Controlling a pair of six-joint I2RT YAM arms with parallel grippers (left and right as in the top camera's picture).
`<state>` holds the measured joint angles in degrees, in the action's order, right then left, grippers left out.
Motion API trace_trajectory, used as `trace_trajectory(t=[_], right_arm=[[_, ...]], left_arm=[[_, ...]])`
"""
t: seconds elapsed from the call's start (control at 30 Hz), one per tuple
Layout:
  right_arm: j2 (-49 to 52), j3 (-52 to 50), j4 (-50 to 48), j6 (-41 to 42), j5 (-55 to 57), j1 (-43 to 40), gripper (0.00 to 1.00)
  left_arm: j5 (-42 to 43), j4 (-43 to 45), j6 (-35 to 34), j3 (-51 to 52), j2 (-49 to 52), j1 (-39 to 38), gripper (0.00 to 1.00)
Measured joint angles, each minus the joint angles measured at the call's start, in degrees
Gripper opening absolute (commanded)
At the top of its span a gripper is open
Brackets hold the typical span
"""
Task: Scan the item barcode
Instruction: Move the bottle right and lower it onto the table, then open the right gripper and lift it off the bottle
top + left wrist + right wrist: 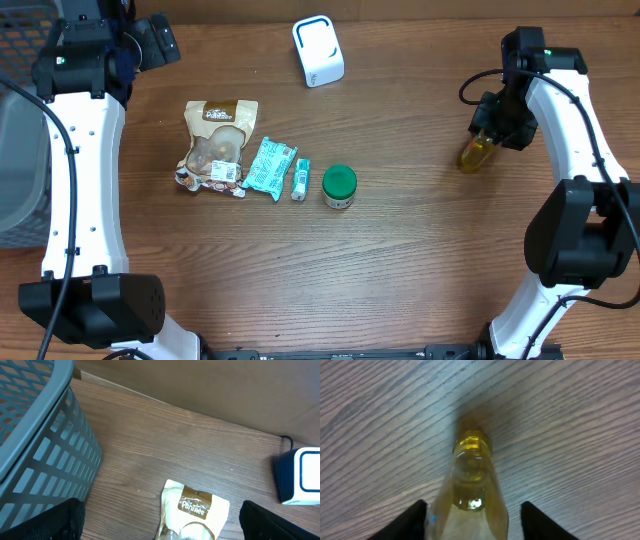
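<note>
A small bottle of yellow liquid [474, 153] is on the wood table at the right, standing upright; in the right wrist view the bottle [470, 475] points away between the fingers. My right gripper [496, 128] [473, 510] straddles it with the jaws open, and a gap shows between the bottle and the right finger. The white and blue barcode scanner [318, 50] [300, 476] stands at the back centre. My left gripper [150, 42] [162, 522] hangs wide open and empty at the back left, above a brown snack pouch [192, 510].
A row of items lies mid-table: the brown pouch [215, 142], a teal packet [270, 165], a small tube [300, 179] and a green-lidded jar [339, 186]. A grey mesh basket [20, 120] [35, 445] stands at the left edge.
</note>
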<state>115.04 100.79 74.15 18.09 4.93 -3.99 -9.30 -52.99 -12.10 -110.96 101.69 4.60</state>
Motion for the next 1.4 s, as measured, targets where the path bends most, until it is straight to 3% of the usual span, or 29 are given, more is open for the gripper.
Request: trace_trajectory(t=[0.07,0.47,0.63,0.87,1.0,1.4], right_arm=[[0.0,0.0,0.0,-0.1,0.0,0.0,0.71],[0.0,1.3,4.0,-0.2,0.0,-0.1,0.80],[0.0,10.9,10.0,-0.3,1.0,-0.2,0.87],[0.0,23.2,17.4,-0.3,1.5,-0.2,0.88],[-0.1,24.1,18.6,-0.2,0.4,-0.2,0.96],[-0.1,24.1,17.9,-0.1,-4.3,0.5,1.00]], left_arm=[[0.0,0.0,0.0,0.0,0.0,0.0,0.99],[0.0,0.0,0.0,0.0,0.0,0.0,1.00],[0.0,0.0,0.0,0.0,0.0,0.0,0.99],[0.0,0.0,0.0,0.0,0.0,0.0,1.00],[0.0,0.0,0.0,0.0,0.0,0.0,1.00],[0.0,0.0,0.0,0.0,0.0,0.0,0.99]])
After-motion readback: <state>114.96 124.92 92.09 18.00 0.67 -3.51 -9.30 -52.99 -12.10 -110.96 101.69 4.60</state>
